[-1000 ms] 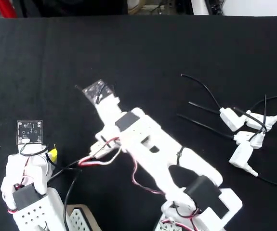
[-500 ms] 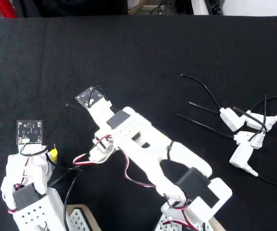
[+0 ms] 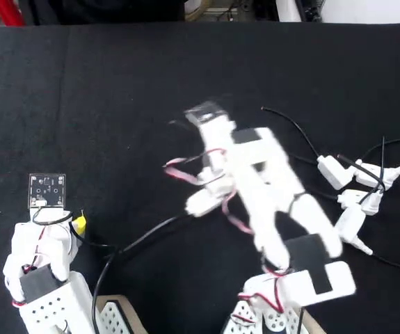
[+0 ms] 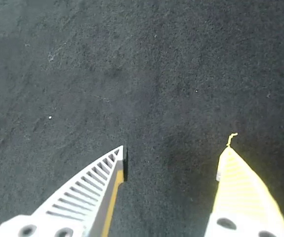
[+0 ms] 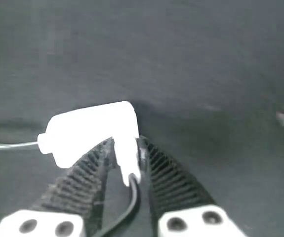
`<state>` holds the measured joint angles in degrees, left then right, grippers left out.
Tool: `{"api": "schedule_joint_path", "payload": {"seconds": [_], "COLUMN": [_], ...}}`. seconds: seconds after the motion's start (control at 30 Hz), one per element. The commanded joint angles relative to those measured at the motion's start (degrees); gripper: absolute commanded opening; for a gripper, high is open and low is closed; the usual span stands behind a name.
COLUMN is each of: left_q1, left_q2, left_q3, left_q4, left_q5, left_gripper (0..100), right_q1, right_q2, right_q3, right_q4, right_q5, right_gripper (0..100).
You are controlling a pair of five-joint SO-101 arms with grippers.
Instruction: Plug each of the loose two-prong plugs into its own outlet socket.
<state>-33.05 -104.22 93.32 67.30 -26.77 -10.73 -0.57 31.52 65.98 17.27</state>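
R tool (image 5: 127,144): narrow, clamped on 1 white plug (image 5: 90,129). Plug body sticks out sideways past the fingers (image 5: 77,182). 1 black cord (image 5: 130,202) runs back btw them. In high view the R tool (image 3: 203,115) w/ plug is above mid-desk, blurred, so no plug detail readable there.

L tool (image 4: 174,148): part open, nothing btw its 2 fingers (1 white, 1 yellow), pointing down at bare black cloth. L arm (image 3: 40,264) is folded at near-left corner of desk (image 3: 116,76).

Right side of desk: cluster (image 3: 348,224) of 4 white plug/socket pieces, touching or overlapping. Thin black cords (image 3: 293,129) fan out from them to the left and far side. Can't tell which pieces are plugs and which are sockets. Cluster lies apart from R tool, to its right and a bit nearer.

Count: 2 arms, 1 plug held, 4 pieces loose on cloth.
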Motion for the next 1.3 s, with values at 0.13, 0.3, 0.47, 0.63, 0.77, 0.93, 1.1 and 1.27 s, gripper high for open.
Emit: {"api": "schedule_joint_path", "payload": {"seconds": [0.13, 0.3, 0.47, 0.63, 0.77, 0.93, 1.1, 1.27], "left_q1": [1.54, 5.67, 6.55, 7.16, 7.16, 9.8, 10.15, 10.33], "left_q2": [-0.18, -0.09, -0.09, -0.09, -0.09, -0.09, -0.09, -0.18], "left_q3": [-0.22, -0.04, -0.04, -0.04, -0.04, 0.13, 0.57, 0.4], "left_q4": [-1.14, -0.79, -0.7, -0.7, -0.7, -0.62, -0.62, -0.44], "left_q5": [-0.35, -0.35, -0.35, -0.26, 0.09, 0.18, 0.18, 0.18], "left_gripper": [30, 30, 30, 30, 30, 30, 30, 24], "right_q1": [31.82, 48.88, 57.23, 55.91, 50.11, 38.51, 28.66, 22.59], "right_q2": [-5.05, -5.67, -5.67, -6.46, -10.51, -22.2, -34.15, -42.77], "right_q3": [-0.92, -1.1, -0.66, 2.33, 0.66, -7.08, -16.84, -20.79], "right_q4": [-3.69, -6.33, -9.85, -8.79, -2.81, 12.31, 24.88, 30.59], "right_q5": [16.88, 27.78, 33.93, 33.93, 28.13, 18.46, 11.6, 7.3], "right_gripper": [1.3, 1.5, 1.6, 14.2, 36.4, 42.6, 36.5, 23.0]}}
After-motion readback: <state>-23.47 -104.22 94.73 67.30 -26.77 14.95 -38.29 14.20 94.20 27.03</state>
